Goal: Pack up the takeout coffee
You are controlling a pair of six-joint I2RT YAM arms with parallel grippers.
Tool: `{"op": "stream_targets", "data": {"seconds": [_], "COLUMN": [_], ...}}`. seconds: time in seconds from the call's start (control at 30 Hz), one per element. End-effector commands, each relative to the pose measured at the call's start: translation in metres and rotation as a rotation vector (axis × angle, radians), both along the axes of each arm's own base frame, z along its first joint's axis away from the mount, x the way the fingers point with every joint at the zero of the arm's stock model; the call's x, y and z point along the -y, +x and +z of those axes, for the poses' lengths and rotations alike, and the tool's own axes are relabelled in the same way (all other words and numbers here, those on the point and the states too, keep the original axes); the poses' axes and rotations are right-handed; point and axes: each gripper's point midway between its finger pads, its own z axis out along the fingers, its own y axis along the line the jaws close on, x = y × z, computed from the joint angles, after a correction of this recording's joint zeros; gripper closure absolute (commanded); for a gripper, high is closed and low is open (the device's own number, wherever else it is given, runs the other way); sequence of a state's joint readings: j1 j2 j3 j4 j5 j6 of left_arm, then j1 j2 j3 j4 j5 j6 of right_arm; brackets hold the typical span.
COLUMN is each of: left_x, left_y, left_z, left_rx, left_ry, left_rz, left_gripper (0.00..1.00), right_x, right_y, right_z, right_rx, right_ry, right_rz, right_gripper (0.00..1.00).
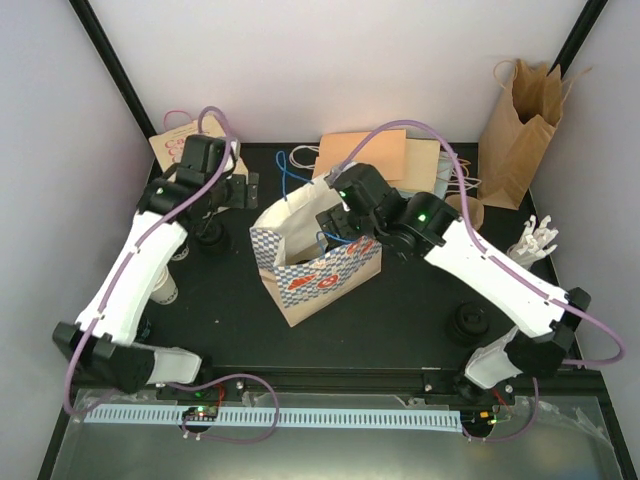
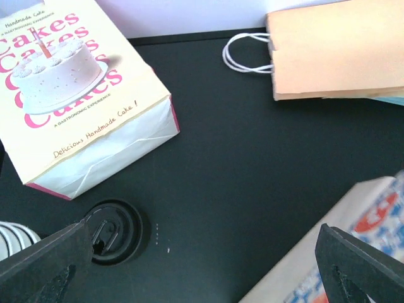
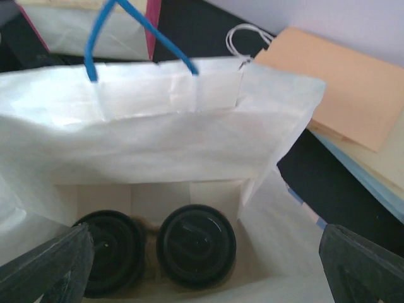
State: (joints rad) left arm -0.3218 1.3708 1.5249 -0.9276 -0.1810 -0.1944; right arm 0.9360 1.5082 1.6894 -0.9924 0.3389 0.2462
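Below my right pincer [image 3: 203,268], spread wide and empty over the open white bag [image 3: 158,126], two black-lidded cups [image 3: 196,245] stand side by side. Near the surface's [image 2: 240,177] far-left corner my left pincer [image 2: 202,262], equally wide and empty, hovers near another black lid [image 2: 117,230], which it partly hides. A flat bag [image 2: 82,95] reads "Cakes" and "Delicious Handmade Cake!".

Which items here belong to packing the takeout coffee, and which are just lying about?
Job: checkered bag; two lidded cups inside it; loose black lid.
Lying about: cake bag; flat tan bags; upright brown bag.
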Motion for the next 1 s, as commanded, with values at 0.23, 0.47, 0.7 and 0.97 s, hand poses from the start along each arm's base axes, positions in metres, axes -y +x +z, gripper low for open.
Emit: {"op": "stream_targets", "data": {"seconds": [0.23, 0.47, 0.7, 0.97], "left_x": [0.027, 0.051, 0.091, 0.110], "left_y": [-0.077, -0.065, -0.044, -0.034], "left_z": [0.056, 0.043, 0.019, -0.006], "left_rx": [0.204, 0.144, -0.013, -0.140], "left_ry": [-0.175, -0.199, -0.259, -0.308], "left_rz": [-0.290, -0.404, -0.581, -0.636], "left_gripper": [0.01, 0.12, 0.19, 0.39], "right_x": [0.015, 0.056, 0.098, 0.142], "right_y": [-0.009, 0.002, -0.009, -0.017], "right_z": [0.062, 0.065, 0.055, 0.027], "right_rx": [0.118, 0.136, 0.147, 0.101], "right_ry": [0.139, 0.113, 0.113, 0.088], "right_rz": [0.010, -0.154, -0.238, -0.325], "right_gripper": [0.00, 0.00, 0.01, 0.01]}}
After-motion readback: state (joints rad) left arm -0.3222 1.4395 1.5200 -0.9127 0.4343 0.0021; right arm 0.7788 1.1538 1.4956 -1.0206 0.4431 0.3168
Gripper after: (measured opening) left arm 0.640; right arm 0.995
